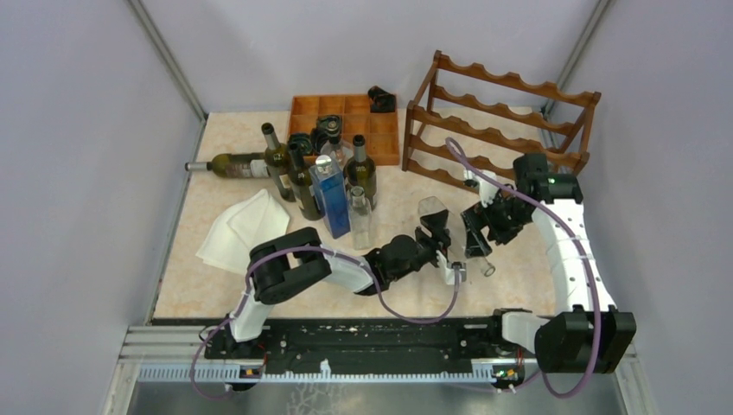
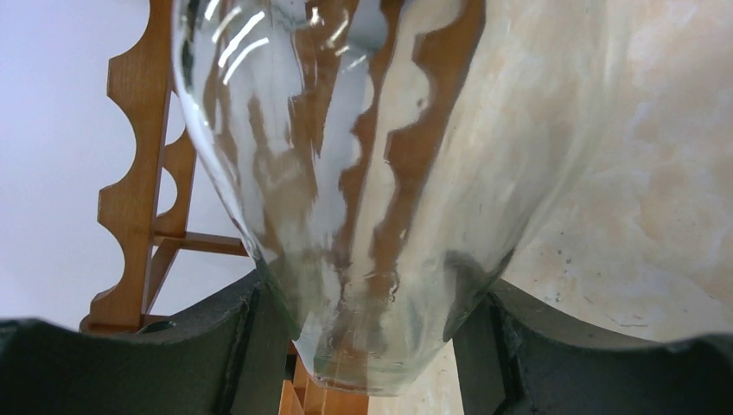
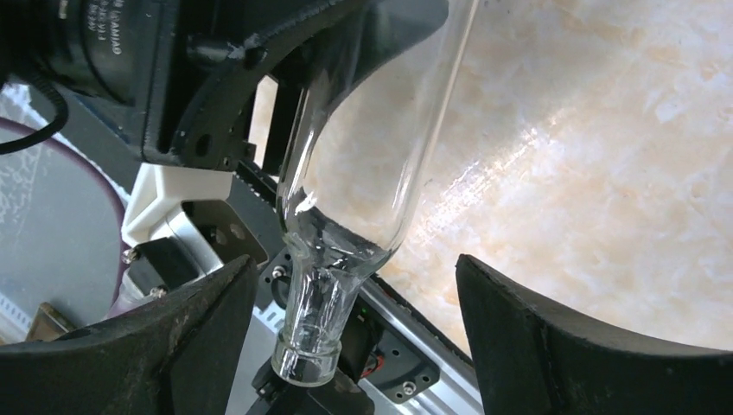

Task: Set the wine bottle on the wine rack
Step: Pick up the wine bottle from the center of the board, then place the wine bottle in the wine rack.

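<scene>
**Wine bottle.** The wine bottle [image 1: 430, 209] is clear, colourless glass with a round body, a sloped shoulder and a short neck ending in a thick lip. It is off the table [image 1: 216, 290], tilted, over the middle of the beige marbled surface. Its mouth points toward the near edge. It is in front of the wine rack [image 1: 501, 121] and apart from it.

**Left gripper.** The left gripper [image 1: 439, 235] is partly closed around the bottle's body. In the left wrist view, both matte black fingers [image 2: 216, 354] press against the glass [image 2: 363, 216].

**Right gripper.** The right gripper [image 1: 478, 235] stands wide open. In the right wrist view, its curved black fingers [image 3: 190, 346] flank the bottle's neck [image 3: 315, 320], with a gap on each side.

**Wine rack.** The rack is reddish-brown wood with smooth scalloped rails in several tiers. It sits at the far right of the table.

**Other items.** At the far left are an orange-brown compartment tray [image 1: 346, 108], several dark glass bottles [image 1: 298, 177], a blue rectangular bottle [image 1: 331, 194] and a folded white cloth [image 1: 242, 226].
</scene>
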`<state>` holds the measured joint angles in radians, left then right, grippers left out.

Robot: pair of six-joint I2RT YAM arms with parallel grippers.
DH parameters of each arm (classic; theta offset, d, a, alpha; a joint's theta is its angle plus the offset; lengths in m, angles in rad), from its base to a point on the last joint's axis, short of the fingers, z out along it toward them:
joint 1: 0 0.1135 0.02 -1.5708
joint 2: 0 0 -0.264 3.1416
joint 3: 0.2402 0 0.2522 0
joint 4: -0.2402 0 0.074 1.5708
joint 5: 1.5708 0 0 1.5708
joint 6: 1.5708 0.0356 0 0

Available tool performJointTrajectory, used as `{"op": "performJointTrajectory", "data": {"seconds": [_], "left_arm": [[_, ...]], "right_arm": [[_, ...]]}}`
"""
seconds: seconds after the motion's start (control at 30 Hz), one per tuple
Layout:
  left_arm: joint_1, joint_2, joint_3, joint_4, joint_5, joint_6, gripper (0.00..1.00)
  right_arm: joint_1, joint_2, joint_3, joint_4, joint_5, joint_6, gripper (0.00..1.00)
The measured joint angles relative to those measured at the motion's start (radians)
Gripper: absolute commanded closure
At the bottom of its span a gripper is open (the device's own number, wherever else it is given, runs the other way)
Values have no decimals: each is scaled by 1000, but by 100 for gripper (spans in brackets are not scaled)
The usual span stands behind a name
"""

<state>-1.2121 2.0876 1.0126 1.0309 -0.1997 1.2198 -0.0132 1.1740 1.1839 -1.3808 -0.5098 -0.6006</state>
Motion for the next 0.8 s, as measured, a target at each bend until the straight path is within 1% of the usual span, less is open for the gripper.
{"op": "performJointTrajectory", "data": {"seconds": [0.33,0.37,0.4,0.47,0.5,0.53,0.57,0.6,0.63,0.67,0.73,0.77,0.8], "left_arm": [[6,16,67,-32,-72,9,100],[7,16,72,-32,-76,8,100],[8,16,75,-30,-80,8,100],[9,16,78,-32,-86,8,100],[9,16,79,-32,-88,8,100],[9,16,79,-35,-94,10,100],[11,17,79,-42,-105,12,100],[13,19,79,-50,-115,13,95],[15,22,79,-53,-118,11,84],[18,24,79,-53,-117,9,69],[19,24,79,-51,-123,6,32],[19,24,79,-50,-124,2,16],[19,24,76,-46,-123,-7,4]], "right_arm": [[34,0,-72,63,64,25,34],[35,0,-77,70,66,27,40],[37,1,-80,74,68,29,44],[38,4,-85,83,68,34,64],[38,6,-85,86,68,34,78],[37,9,-85,89,76,45,94],[37,11,-85,91,89,55,100],[34,13,-85,100,104,62,100],[31,16,-85,117,109,65,100],[32,19,-85,124,108,71,100],[33,21,-85,129,104,74,100],[33,20,-85,130,103,77,100],[32,20,-85,130,101,80,100]]}}
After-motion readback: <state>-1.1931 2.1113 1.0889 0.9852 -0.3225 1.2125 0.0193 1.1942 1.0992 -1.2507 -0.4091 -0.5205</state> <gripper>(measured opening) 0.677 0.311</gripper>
